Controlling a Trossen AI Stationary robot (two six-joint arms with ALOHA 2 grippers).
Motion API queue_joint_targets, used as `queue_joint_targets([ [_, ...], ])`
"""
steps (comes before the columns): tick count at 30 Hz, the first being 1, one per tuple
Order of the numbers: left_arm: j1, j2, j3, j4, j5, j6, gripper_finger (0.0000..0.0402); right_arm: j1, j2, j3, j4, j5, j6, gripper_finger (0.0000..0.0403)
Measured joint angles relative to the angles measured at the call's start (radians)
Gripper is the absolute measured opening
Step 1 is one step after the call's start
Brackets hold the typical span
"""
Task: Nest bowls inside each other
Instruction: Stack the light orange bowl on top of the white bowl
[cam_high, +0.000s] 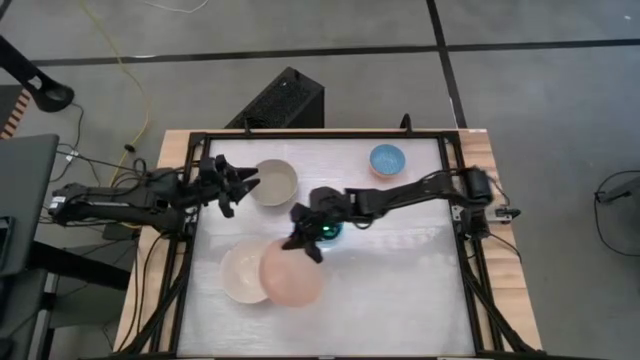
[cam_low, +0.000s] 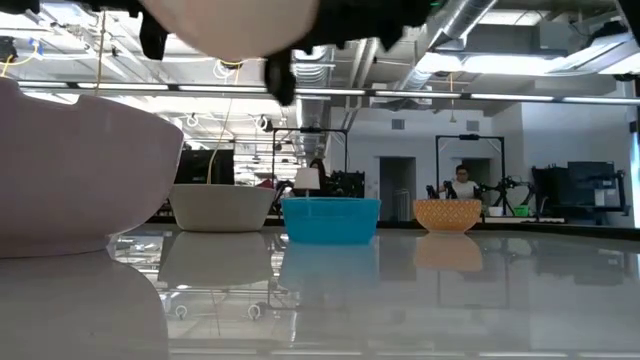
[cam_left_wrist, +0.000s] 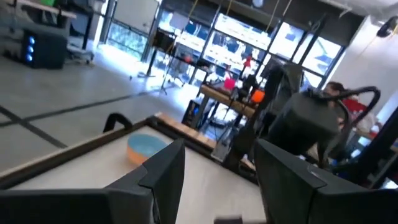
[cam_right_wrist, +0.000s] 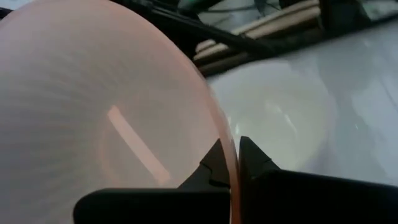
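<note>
Salmon-pink bowl (cam_high: 291, 272), rim pinched by right gripper (cam_high: 303, 240), overlaps cream-white bowl (cam_high: 241, 272).

Overhead camera faces straight down on the surface (cam_high: 400, 260); low camera sits at its level, facing the room; both share the teal bowl (cam_low: 330, 220).

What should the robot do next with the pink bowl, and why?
Probably carry it a little left and lower it into the white bowl. The right gripper is shut on the pink bowl's rim, holding it up so it overlaps the white one.
</note>
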Motion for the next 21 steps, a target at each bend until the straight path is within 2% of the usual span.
queue_joint_targets([
  [12, 0.0, -0.098, 0.0, -0.002, -0.028, 0.02, 0.0181, -0.017, 0.34, 0.433, -0.115, -0.041, -0.029, 0.0],
  [15, 0.0, -0.101, 0.0, -0.008, -0.028, 0.02, 0.0181, -0.027, 0.406, 0.536, -0.184, -0.032, -0.059, 0.0],
  [21, 0.0, -0.1, 0.0, -0.012, -0.027, 0.012, 0.0181, -0.04, 0.511, 0.74, -0.441, 0.033, -0.189, 0.0],
])
